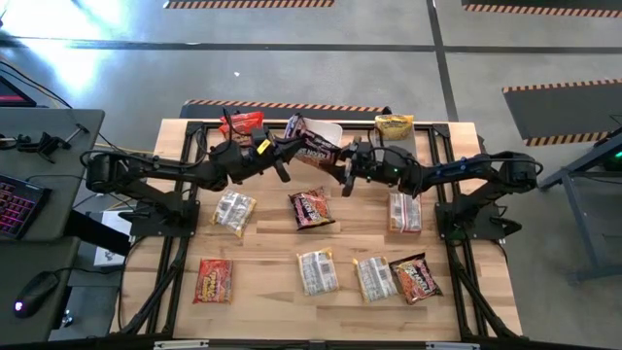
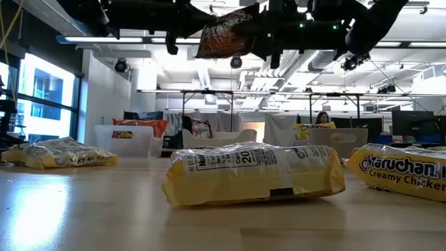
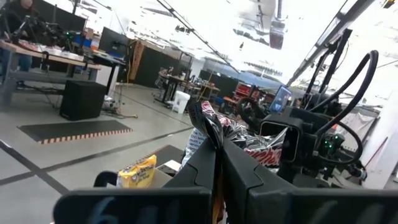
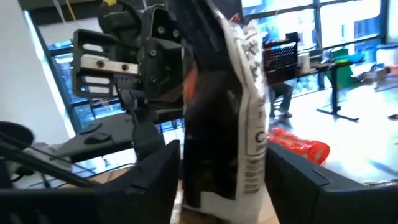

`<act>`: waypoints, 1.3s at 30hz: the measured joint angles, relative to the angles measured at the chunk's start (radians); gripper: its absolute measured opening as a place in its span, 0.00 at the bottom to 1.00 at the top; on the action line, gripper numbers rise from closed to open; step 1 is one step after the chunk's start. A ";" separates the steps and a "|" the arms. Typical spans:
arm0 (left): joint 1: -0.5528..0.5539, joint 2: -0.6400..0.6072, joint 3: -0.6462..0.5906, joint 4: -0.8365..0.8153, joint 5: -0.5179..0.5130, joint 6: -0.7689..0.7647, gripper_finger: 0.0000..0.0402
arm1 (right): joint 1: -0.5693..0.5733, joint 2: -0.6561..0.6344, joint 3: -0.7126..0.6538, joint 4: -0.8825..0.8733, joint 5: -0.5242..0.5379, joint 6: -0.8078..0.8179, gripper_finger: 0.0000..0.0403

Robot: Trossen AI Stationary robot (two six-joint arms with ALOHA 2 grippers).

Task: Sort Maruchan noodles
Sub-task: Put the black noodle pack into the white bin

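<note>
The left claw (image 1: 288, 156), pressed together, is pinching a dark maroon crinkly plastic noodle packet (image 1: 317, 148) in the air above the wooden counter (image 1: 262, 248); the right claw (image 1: 348, 173), spread, is flanking the packet's other end

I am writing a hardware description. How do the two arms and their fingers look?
Both arms, left arm and right arm, are dark, jointed, with black cables. The left gripper carries a small yellow tag; the right gripper shows green lights. The fingers are dark, flat, angular.
</note>
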 joint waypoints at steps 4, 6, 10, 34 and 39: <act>-0.001 0.000 0.000 0.000 -0.001 0.023 0.00 | 0.000 0.000 0.000 0.000 0.024 -0.006 0.39; -0.001 0.000 0.000 -0.002 -0.012 0.023 0.01 | 0.000 0.000 0.000 0.000 0.024 -0.010 0.34; -0.001 -0.001 0.000 -0.028 0.007 0.058 0.07 | 0.000 0.000 0.000 -0.005 0.028 -0.024 0.26; -0.024 -0.288 0.280 -1.173 0.044 0.250 0.57 | -0.127 -0.018 0.329 -0.842 -0.381 -0.286 0.23; -0.022 -0.154 0.410 -1.282 0.092 0.328 0.61 | -0.126 0.005 0.363 -0.876 -0.410 -0.318 0.23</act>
